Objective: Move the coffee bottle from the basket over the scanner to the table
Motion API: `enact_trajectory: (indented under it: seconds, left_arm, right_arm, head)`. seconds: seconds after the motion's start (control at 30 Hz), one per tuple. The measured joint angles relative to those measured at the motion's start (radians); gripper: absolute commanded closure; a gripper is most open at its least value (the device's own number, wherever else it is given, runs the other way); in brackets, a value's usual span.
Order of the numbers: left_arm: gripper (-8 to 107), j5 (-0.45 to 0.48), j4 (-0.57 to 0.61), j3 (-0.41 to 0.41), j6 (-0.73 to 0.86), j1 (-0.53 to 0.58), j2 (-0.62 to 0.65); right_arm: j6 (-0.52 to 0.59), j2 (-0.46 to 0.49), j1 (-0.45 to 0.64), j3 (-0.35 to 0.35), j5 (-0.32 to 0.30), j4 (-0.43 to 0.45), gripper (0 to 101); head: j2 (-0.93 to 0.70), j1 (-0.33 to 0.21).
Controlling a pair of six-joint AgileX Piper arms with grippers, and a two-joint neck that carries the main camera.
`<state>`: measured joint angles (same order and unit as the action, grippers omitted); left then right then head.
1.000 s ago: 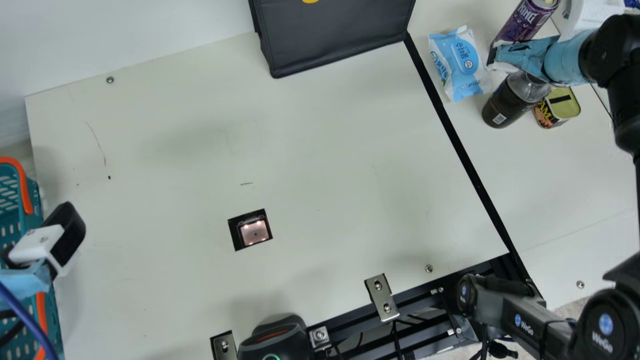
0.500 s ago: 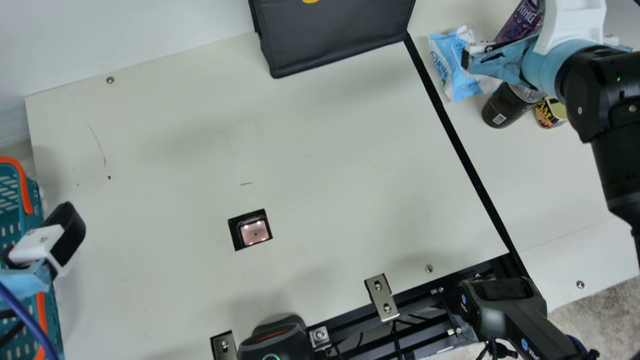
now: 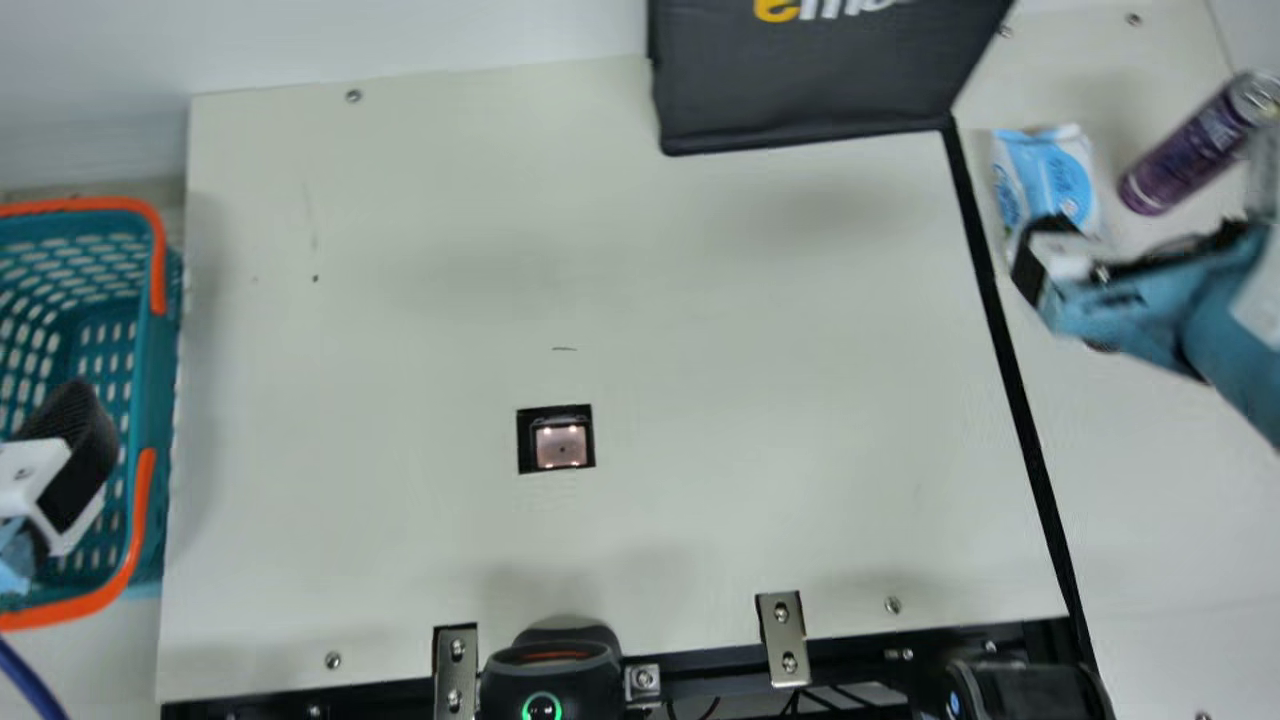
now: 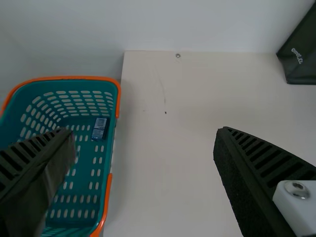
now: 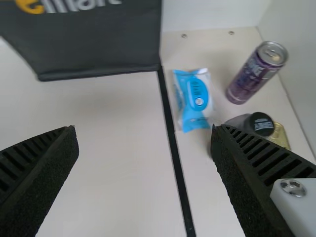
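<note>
Right gripper (image 5: 145, 129) is shifted off purple can (image 3: 1195, 148); main view is turned. Left gripper (image 4: 144, 131), like right, is spread, empty. Coffee bottle (image 5: 259, 124) is stood on table (image 3: 1180, 450), main view's right; probably weighty, slippery, best clasped round mid-body.

Is wearing light-blue wrapping (image 3: 1130, 310) on the right arm (image 3: 1240, 370) and the left arm (image 3: 12, 560), is ending in black, ribbed, wedge-shaped fingers (image 5: 247, 182), is carrying white blocks (image 5: 301, 212) with round silver screws (image 5: 293, 186), is trailing a dark blue cable (image 3: 30, 680) on the left side, is showing a rounded black housing (image 3: 1040, 690) with a small blue marking (image 3: 954, 702) low on the right
</note>
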<state>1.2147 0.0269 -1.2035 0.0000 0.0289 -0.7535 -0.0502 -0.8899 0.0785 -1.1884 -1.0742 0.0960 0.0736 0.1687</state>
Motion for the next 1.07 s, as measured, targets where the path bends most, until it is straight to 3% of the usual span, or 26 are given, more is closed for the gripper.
enact_trajectory:
  seconds: [0.33,1.07]
  left_arm:
    - [9,0.000,0.001,0.000,0.000,0.000,-0.002]
    - [9,0.000,0.001,0.000,0.000,0.000,-0.002]
  right_arm:
    - [0.050,0.151,-0.091,-0.031,-0.149,-0.087,6]
    - [0.050,0.154,-0.091,-0.031,-0.147,-0.084,6]
  head:
    - [-0.044,-0.002]
    - [-0.044,0.000]
